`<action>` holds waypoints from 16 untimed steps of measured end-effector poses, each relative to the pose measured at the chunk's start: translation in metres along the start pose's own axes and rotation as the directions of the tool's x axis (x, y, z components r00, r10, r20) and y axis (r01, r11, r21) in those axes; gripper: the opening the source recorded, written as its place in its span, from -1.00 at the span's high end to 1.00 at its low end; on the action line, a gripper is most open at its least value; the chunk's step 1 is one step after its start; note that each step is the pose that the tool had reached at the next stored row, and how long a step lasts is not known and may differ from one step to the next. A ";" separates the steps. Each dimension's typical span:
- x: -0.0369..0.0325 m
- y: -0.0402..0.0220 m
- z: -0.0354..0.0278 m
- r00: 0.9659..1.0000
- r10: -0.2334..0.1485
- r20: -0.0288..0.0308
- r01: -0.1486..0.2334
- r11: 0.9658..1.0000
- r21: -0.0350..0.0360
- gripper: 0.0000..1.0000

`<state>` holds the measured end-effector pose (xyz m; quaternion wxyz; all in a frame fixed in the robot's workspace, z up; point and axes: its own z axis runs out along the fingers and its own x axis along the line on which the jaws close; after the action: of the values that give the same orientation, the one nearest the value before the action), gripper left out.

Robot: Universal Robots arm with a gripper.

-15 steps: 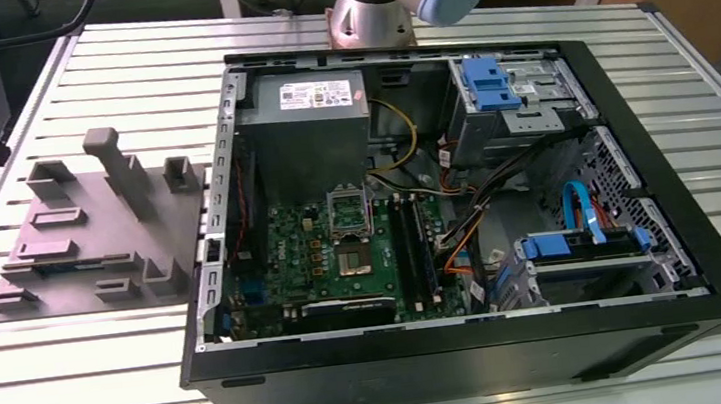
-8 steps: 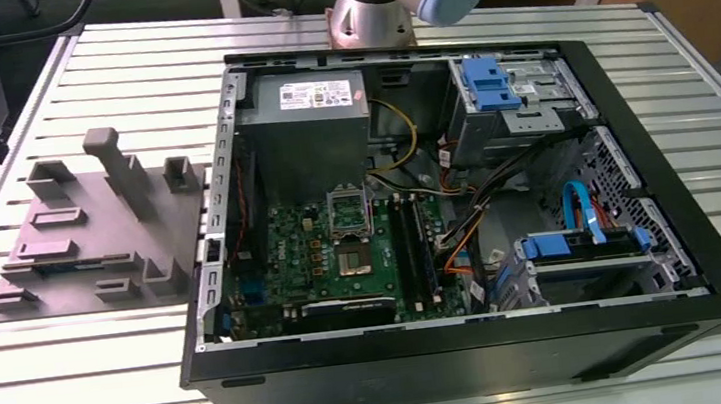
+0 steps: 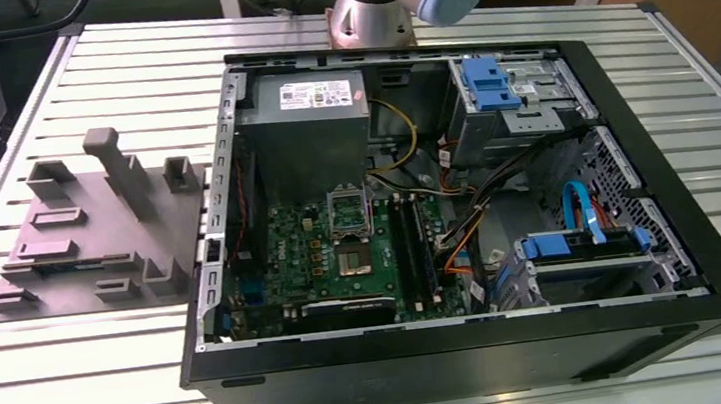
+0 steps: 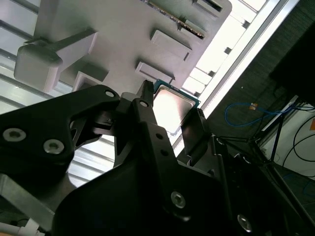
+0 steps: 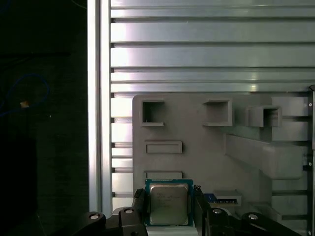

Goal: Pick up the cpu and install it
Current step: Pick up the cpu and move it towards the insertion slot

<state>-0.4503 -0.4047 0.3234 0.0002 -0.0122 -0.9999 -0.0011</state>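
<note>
The cpu [image 5: 169, 204], a small square chip with a silvery metal top and a thin green rim, sits between my gripper's [image 5: 169, 195] two black fingers, which press on its opposite edges. In the second wrist view the cpu [image 4: 173, 104] is seen held in the gripper [image 4: 172, 101] above the grey stepped block [image 4: 123, 29]. The chip hangs over the block's [image 5: 197, 147] edge, close to the table's rim. In the exterior view the open computer case [image 3: 685, 228] lies on the table with the green motherboard [image 3: 326, 256] and its cpu socket [image 3: 350, 218] exposed.
The grey block [image 3: 96, 240] with several posts and pockets stands at the exterior view's left of the case. The power supply [image 3: 303, 107], blue drive bays [image 3: 489, 83] and orange and blue cables [image 3: 577, 209] crowd the case interior. The arm's base [image 3: 375, 9] stands behind the case.
</note>
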 end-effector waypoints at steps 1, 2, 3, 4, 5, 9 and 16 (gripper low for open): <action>0.0000 0.0000 -0.0004 1.000 0.000 0.000 0.000 1.000 0.000 0.06; 0.0000 0.0000 -0.0008 1.000 0.000 0.000 0.000 1.000 0.000 0.06; 0.0000 0.0000 -0.0013 1.000 0.000 0.000 0.000 1.000 0.000 0.06; 0.0000 0.0000 -0.0018 1.000 0.000 0.000 0.000 1.000 0.000 0.06; 0.0000 0.0000 -0.0023 1.000 0.000 0.000 0.000 1.000 0.000 0.06; 0.0000 0.0000 -0.0041 1.000 0.000 0.000 0.000 1.000 0.000 0.06; 0.0000 0.0000 -0.0073 1.000 0.000 0.000 0.000 1.000 0.000 0.06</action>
<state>-0.4503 -0.4047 0.3306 0.0002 -0.0122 -0.9999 -0.0011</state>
